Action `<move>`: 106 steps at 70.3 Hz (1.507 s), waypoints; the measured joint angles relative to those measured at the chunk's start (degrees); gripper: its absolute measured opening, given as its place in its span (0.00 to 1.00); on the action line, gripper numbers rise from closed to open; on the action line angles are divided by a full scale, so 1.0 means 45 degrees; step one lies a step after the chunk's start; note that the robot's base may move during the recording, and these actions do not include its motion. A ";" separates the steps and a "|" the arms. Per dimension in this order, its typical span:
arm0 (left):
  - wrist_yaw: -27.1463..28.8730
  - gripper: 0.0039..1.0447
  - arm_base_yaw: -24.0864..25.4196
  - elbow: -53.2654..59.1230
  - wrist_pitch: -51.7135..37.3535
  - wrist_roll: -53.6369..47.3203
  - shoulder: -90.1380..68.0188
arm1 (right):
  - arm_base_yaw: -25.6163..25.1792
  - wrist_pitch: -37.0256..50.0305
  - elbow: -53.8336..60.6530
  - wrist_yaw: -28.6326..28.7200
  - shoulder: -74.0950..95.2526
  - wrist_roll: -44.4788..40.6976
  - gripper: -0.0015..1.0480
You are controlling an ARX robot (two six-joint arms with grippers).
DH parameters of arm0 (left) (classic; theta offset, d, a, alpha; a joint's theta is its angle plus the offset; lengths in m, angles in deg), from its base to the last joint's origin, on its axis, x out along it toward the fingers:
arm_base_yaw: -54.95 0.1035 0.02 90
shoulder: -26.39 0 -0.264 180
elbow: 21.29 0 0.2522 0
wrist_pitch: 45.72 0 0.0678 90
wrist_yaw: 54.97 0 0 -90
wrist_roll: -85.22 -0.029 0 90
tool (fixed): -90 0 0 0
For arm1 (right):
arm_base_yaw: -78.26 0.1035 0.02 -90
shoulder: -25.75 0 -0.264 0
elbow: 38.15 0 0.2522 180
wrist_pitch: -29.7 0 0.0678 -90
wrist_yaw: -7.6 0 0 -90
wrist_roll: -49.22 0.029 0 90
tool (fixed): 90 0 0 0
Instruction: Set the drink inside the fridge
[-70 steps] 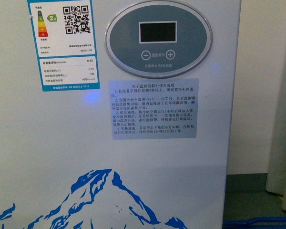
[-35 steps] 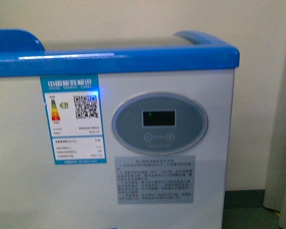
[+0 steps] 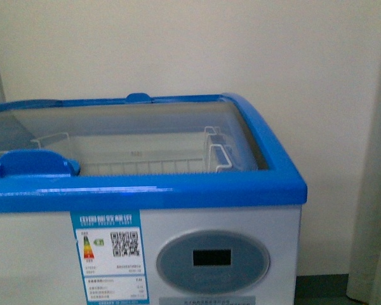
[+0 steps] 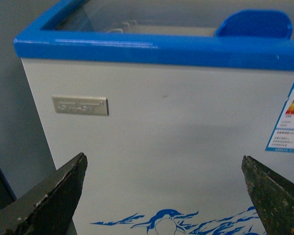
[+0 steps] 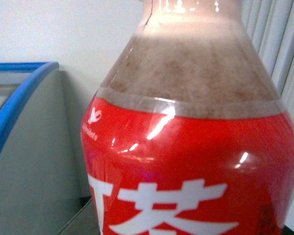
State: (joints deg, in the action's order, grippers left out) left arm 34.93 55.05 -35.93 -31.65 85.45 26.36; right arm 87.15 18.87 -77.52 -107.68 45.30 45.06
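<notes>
The fridge point(image 3: 63, 260) is a white chest freezer with a blue rim, a curved glass lid point(image 3: 133, 133) and an oval grey control panel point(image 3: 213, 262). White wire baskets show through the glass. No arm shows in the front view. My left gripper point(image 4: 164, 196) is open and empty, facing the fridge's white front point(image 4: 176, 122) near the penguin picture point(image 4: 164, 220). My right gripper is shut on the drink point(image 5: 191, 161), a bottle of brownish liquid with a red label and white lettering that fills the right wrist view; its fingers and the bottle's top are hidden.
A blue lid handle point(image 3: 35, 164) sits on the glass at the front left and shows in the left wrist view point(image 4: 255, 24). A cream wall point(image 3: 241, 51) stands behind the fridge. Pale curtain folds point(image 3: 374, 210) hang to its right. The fridge's blue rim corner point(image 5: 19, 103) lies beside the drink.
The front view has risen from the fridge's lower front and mountain picture, past the control panel, up to the rim, glass lid and baskets inside.
</notes>
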 joint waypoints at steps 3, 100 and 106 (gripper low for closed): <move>0.0010 0.92 0.0000 0.0000 0.0000 0.0000 0.0000 | 0.0000 -0.0005 0.0000 0.0000 0.0000 0.0000 0.36; -1.4770 0.92 0.4741 -0.6892 -0.3745 -1.1463 -1.3590 | 0.0000 0.0005 -0.0005 -0.0005 0.0000 0.0005 0.36; -1.5446 0.92 0.4779 -0.8014 -0.1506 -1.4042 -1.4202 | 0.0000 0.0005 -0.0005 -0.0005 0.0000 0.0005 0.36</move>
State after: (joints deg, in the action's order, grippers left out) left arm -34.57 76.56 -72.00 -38.42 22.26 -37.55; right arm 87.15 18.90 -77.54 -107.70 45.30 45.08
